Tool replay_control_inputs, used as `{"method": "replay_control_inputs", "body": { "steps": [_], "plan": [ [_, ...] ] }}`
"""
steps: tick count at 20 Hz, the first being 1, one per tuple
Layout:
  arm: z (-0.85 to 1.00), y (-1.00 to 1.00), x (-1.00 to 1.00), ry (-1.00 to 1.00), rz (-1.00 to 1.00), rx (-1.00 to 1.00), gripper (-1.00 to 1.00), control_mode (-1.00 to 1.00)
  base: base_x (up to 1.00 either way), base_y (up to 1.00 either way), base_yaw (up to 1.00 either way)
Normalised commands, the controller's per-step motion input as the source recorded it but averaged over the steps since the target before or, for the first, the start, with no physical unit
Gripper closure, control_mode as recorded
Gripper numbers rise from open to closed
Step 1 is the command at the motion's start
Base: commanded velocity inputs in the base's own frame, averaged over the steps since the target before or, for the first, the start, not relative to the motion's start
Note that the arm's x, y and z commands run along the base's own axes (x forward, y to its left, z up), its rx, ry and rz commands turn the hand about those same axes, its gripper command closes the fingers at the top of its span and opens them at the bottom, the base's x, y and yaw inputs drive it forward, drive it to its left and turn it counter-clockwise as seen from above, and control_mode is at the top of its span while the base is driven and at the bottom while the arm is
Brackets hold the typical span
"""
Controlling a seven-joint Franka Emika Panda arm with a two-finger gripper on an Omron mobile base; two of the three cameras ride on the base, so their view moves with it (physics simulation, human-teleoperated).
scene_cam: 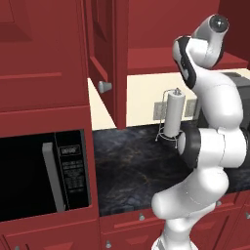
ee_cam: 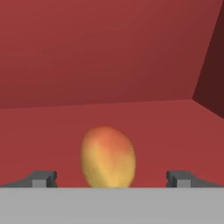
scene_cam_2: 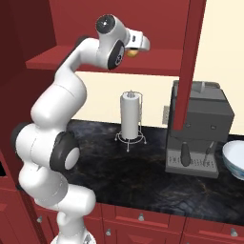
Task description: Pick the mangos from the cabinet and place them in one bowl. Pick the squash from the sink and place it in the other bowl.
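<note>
A yellow-orange mango (ee_cam: 108,157) with a reddish blush lies on the red shelf (ee_cam: 166,131) of the cabinet. My gripper (ee_cam: 111,178) is open, with one fingertip on each side of the fruit and clear gaps between. From the right base view, the mango (scene_cam_2: 133,53) peeks out just below my hand, which reaches into the cabinet above its shelf (scene_cam_2: 90,64). A pale bluish-white bowl (scene_cam_2: 234,159) stands on the counter at the far right. The squash and the sink are out of view.
The open cabinet door (scene_cam: 105,53) with its silver knob (scene_cam: 104,87) hangs left of the arm. A paper towel roll (scene_cam_2: 129,116) and a grey coffee machine (scene_cam_2: 198,128) stand on the black counter (scene_cam_2: 143,171). A microwave (scene_cam: 44,171) sits at the lower left.
</note>
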Motion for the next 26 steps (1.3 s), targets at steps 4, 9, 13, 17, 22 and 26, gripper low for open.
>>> {"method": "replay_control_inputs", "body": {
  "steps": [4,9,13,17,22,26],
  "plan": [
    [-0.13,0.33,0.26,0.00,0.00,0.00,-1.00,-1.00,0.00,0.00,0.00],
    [-0.06,-0.04,0.66,0.01,-0.01,0.00,-1.00,-1.00,0.00,0.00,0.00],
    [0.00,-0.35,0.62,0.05,-0.06,0.02,-1.00,-1.00,0.00,0.00,0.00],
    [-0.04,-0.21,0.58,0.06,-0.05,0.01,1.00,-1.00,0.00,0.00,0.00],
    [-0.06,0.00,0.34,0.02,0.00,0.00,1.00,-1.00,0.00,0.00,0.00],
    [0.20,0.00,-0.09,0.00,-0.02,0.05,1.00,-1.00,0.00,0.00,0.00]
  ]
}}
